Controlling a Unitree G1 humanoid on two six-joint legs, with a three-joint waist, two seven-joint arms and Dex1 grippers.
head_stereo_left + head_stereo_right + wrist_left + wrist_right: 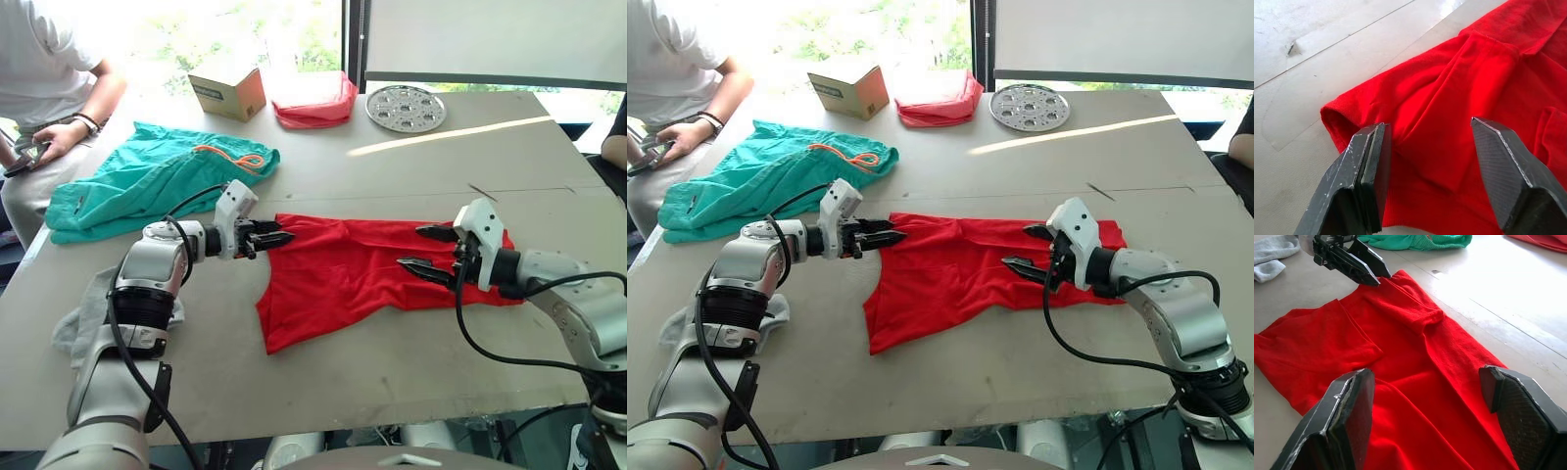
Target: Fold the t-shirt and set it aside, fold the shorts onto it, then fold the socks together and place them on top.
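Observation:
The red t-shirt [362,269] lies partly folded in the middle of the table. My left gripper [281,237] is open at the shirt's left edge, its fingers [1369,166] straddling a fold of red cloth [1449,98]. Over the shirt's right end my right gripper [428,252] stands open, with nothing between its fingers [1347,411]. The teal shorts [147,181] with an orange drawstring lie crumpled at the back left. The grey socks [86,315] sit near the left front edge, partly hidden by my left arm.
A cardboard box [227,88], a pinkish-red folded bundle [313,100] and a round metal plate [406,108] stand along the far edge. A person [44,78] sits at the back left corner. A person's arm [615,149] shows at the right edge.

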